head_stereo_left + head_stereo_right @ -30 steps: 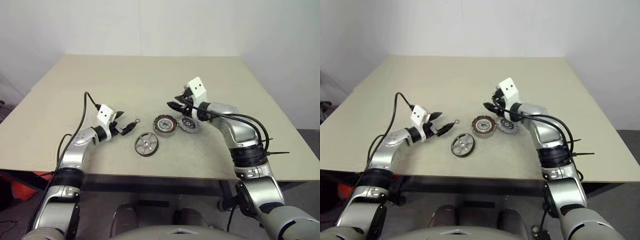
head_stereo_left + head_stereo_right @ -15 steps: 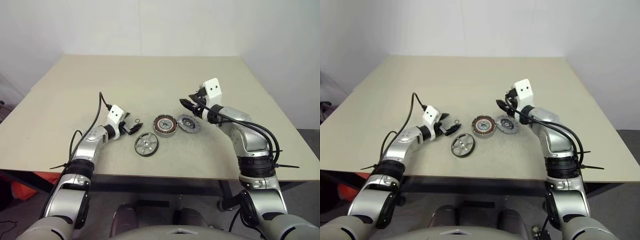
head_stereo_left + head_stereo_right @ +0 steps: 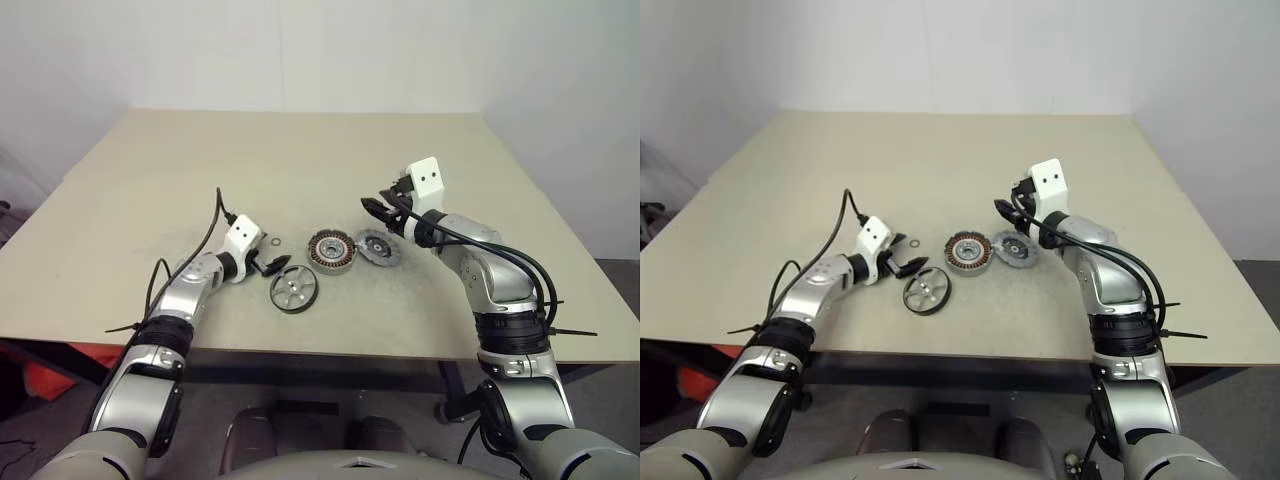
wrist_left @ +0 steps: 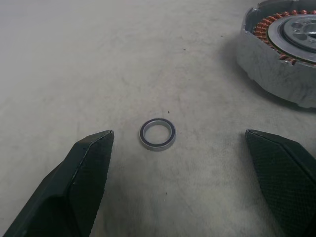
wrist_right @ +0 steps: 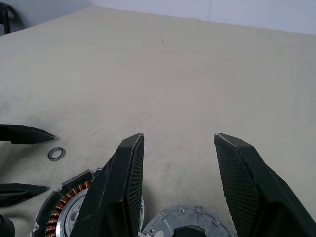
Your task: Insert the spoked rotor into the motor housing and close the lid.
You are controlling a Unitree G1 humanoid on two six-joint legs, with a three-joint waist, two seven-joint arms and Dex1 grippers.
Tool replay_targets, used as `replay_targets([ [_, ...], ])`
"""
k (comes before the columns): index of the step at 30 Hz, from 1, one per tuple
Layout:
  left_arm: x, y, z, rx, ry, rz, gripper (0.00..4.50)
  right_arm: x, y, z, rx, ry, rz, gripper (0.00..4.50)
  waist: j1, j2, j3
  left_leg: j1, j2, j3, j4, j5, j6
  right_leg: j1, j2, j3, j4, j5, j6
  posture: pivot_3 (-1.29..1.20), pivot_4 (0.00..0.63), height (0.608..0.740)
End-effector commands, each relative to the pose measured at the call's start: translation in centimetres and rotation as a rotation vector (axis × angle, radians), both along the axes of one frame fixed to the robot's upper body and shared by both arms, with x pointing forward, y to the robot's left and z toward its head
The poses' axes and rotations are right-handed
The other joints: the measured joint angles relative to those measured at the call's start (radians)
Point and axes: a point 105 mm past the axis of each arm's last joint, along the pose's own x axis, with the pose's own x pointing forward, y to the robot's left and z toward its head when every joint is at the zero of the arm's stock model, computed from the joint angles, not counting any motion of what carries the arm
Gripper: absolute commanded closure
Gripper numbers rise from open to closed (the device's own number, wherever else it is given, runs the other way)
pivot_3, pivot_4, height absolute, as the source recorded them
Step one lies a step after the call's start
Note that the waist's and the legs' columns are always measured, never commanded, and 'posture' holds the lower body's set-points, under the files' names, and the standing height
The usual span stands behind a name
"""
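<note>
My left fingers [image 4: 173,190] stand wide apart, empty, bracketing the tiny ring [image 4: 157,134], the spoked rotor [image 3: 293,289] just beside them on the worktop [image 3: 300,160], while my right fingers [image 5: 180,182] hover half-spread, empty, above motor housing [image 3: 330,250] and lid [image 3: 378,246].

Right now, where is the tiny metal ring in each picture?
Left eye view: small thin metal ring on the table, left of the round silver motor housing with copper windings.
Right eye view: same spot.
Left wrist view: between the left pincer's open fingers.
Right wrist view: ring beside the housing.
Shared landmark: the housing.
</note>
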Motion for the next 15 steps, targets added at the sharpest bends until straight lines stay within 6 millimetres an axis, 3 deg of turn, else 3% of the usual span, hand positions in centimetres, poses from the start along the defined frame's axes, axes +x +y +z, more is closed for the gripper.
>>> replay_targets([
  [1, 0.48, -0.84, 1.04, -0.044, -0.007, 0.002, 0.00, 0.24, -0.23, 1.71, 0.028, -0.051, -0.002, 2.22, 0.003, 0.000, 0.000, 0.000, 0.000, 0.000, 0.000, 0.000, 0.000, 0.000, 0.000, 0.000, 0.000, 0.000, 0.000, 0.00, 0.000, 0.740],
  [15, 1.11, -1.76, 0.51, -0.043, 0.022, 0.040, 0.00, 0.33, -0.27, 1.37, 0.039, -0.039, -0.015, 2.22, 0.020, 0.000, 0.000, 0.000, 0.000, 0.000, 0.000, 0.000, 0.000, 0.001, 0.000, 0.000, 0.000, 0.000, 0.000, 0.00, 0.000, 0.740],
])
